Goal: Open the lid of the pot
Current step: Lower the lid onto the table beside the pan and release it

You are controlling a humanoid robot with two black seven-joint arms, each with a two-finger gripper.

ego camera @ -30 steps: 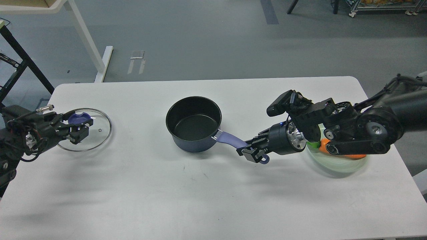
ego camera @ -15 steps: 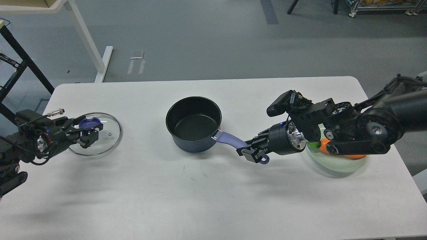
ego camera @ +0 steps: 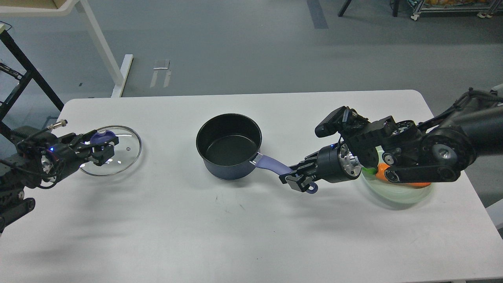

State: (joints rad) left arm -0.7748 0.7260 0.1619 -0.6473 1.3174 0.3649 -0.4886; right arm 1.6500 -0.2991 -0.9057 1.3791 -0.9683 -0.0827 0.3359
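The dark blue pot stands uncovered in the middle of the white table, its purple handle pointing right. My right gripper is shut on the end of that handle. The glass lid with a blue knob is at the far left, well apart from the pot. My left gripper is shut on the knob and holds the lid just over the table.
A clear greenish bowl holding an orange carrot sits at the right, partly under my right arm. A white desk leg and a black frame stand on the floor beyond the table's far left corner.
My left gripper carried the lid a little to the right, then slightly up and away. The right gripper and the pot have stayed still.
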